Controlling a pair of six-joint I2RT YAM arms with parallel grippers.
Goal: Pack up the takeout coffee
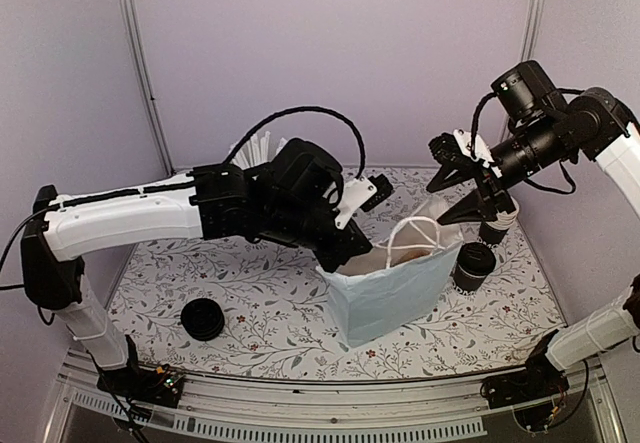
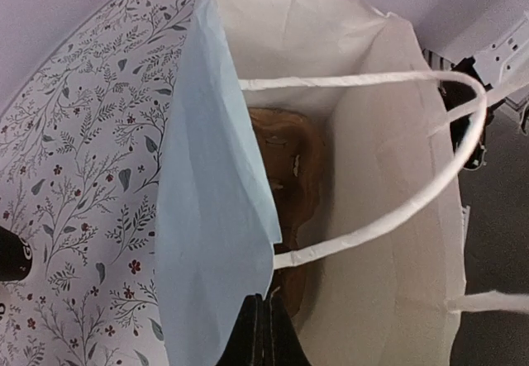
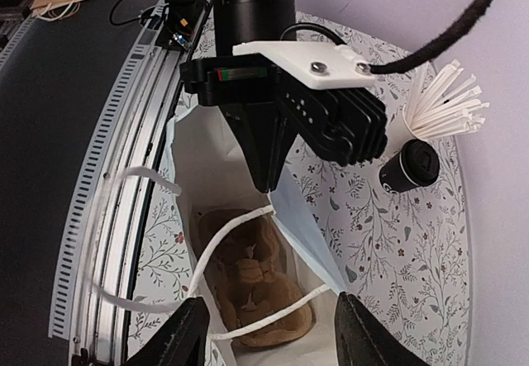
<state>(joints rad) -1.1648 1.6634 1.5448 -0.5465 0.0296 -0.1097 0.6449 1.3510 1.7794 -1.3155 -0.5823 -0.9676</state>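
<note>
Left hand (image 3: 266,180): clenched on bag (image 1: 385,293) rim
Right hand (image 1: 463,198): released, empty, over bag
Takeout coffee (image 1: 473,263): we find it unpacked, right of bag

Top camera high at near edge, facing far over table (image 1: 250,333), wrist cameras close above paper bag (image 1: 390,298), both looking into it, right one also showing left gripper (image 3: 266,183).
</note>
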